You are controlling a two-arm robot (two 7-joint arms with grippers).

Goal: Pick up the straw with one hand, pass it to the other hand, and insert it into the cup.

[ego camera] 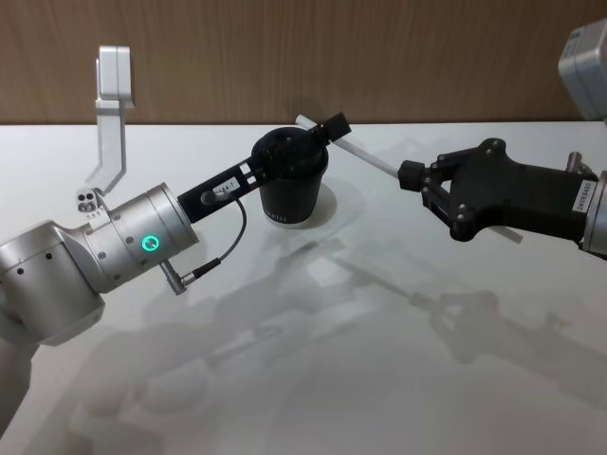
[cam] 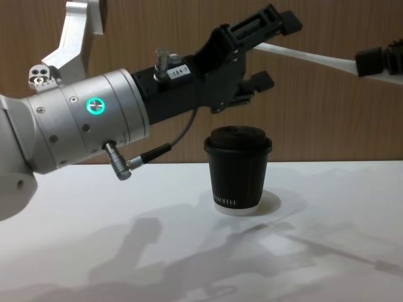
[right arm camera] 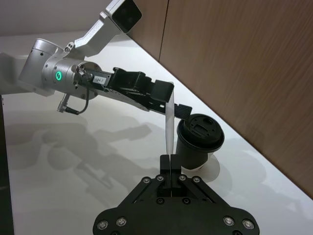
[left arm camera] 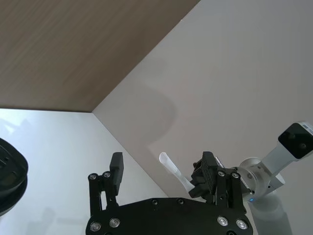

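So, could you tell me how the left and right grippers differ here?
The right gripper is all black; the left gripper has a silver wrist. The right gripper is shut on the straw; the left gripper's jaws stand open around its other end. The left hangs over the cup; the right is off to its right. Both are at the straw.

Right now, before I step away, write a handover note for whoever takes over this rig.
Right gripper: shut on the straw, holding it in the air to the right of the cup.
Left gripper: open above the cup, with the straw's far end between its fingers.
Cup: upright on the table, lid on.
Done: straw lifted.
Left: close left gripper, release right, insert straw.
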